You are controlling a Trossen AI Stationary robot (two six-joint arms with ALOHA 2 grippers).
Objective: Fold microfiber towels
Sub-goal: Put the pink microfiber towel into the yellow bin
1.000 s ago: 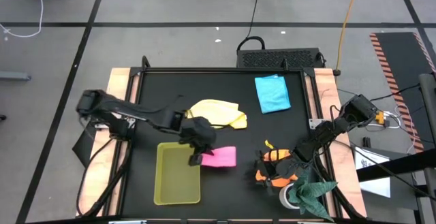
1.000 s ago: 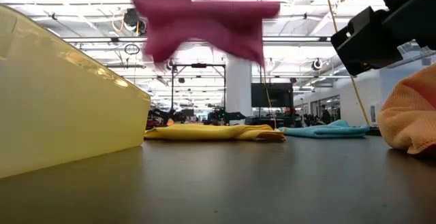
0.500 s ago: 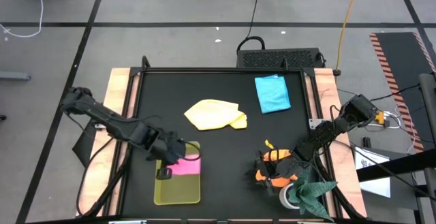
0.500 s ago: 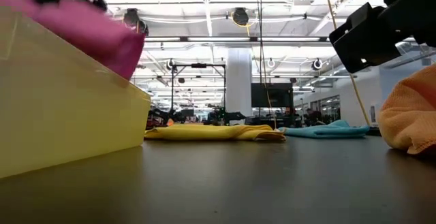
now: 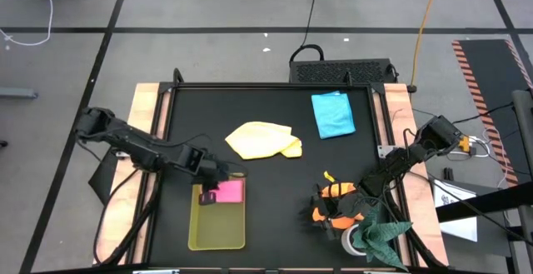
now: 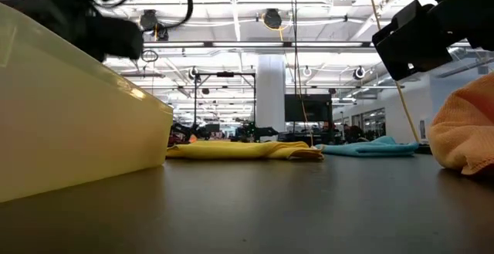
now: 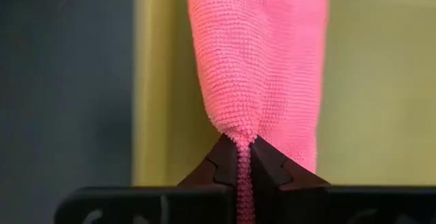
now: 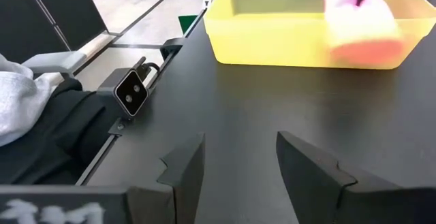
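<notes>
Left pincer (image 5: 213, 187): clenched tight on the pink towel (image 5: 227, 191), right over the yellow tray (image 5: 218, 228).
Pink towel: hangs down into the far end of the tray.
Tray: sits on the left front part of the black surface (image 5: 275, 157).
Yellow towel (image 5: 263, 139): lies flat near the middle of the surface.
Blue towel (image 5: 333, 113): lies at the far right of the surface.
Orange towel (image 5: 333, 204): bunched up near the right front, beside a dark green potted plant.
Right pincer (image 8: 237, 157): released, fingers apart, low over the surface by the orange towel.
Room: grey floor with dark lines, cables, bright ceiling lights, a white pillar (image 6: 270, 92) far back.
</notes>
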